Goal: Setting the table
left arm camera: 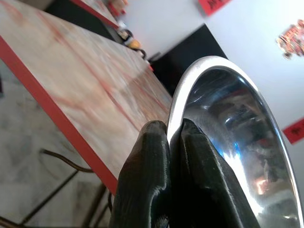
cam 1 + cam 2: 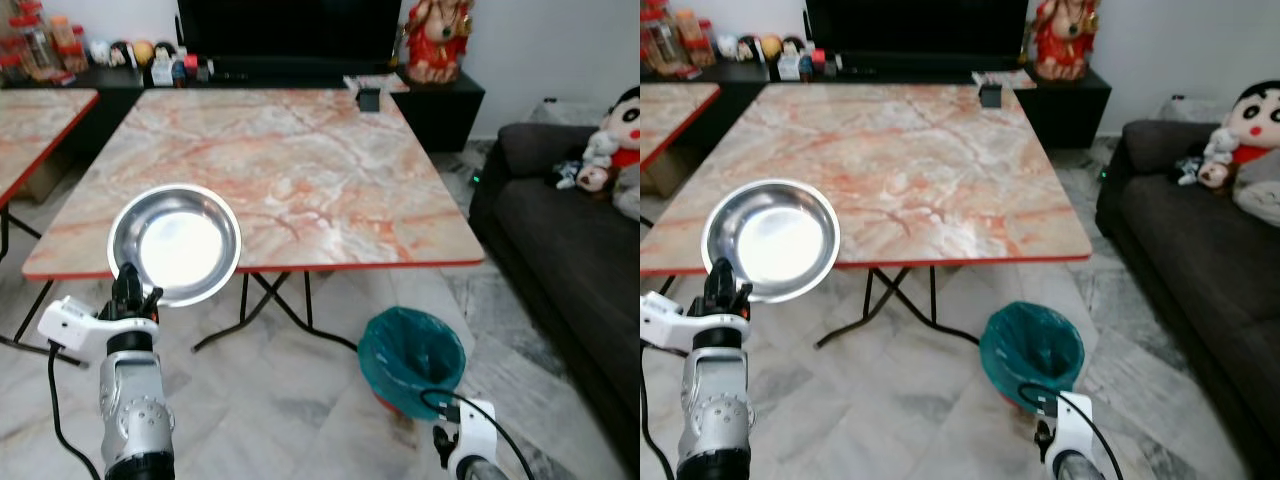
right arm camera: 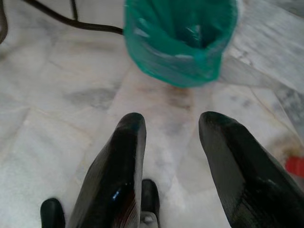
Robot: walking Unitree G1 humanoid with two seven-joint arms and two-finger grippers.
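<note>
Over the near table edge, left eye view: the left gripper (image 2: 130, 285) is holding a shiny steel plate (image 2: 176, 240) by its near rim, with the plate tilting toward the camera and hovering at the front left corner of the marble table (image 2: 330, 180). The plate is not yet resting on the top.
Table top, left eye view: a small dark box (image 2: 368, 99) is sitting at the far edge; no other tableware is showing on the top.
Floor, right eye view: a green-lined bin (image 2: 1032, 352) is standing just in front of the table's front edge, and a dark sofa (image 2: 1200, 250) is running along the right.
Left wrist view: both black fingers (image 1: 147, 180) are pressing together on the plate's thin rim, pinching it, while the table's red edge is passing below and beyond.
Right wrist view: the right gripper (image 3: 171, 137) is hanging low over the floor with its fingers spreading apart and holding nothing; the bin is lying just ahead of it.
Progress: judging by this, the job is only beginning. The first plate is arriving at the table but is not set down, and any other settings are yet to come.
</note>
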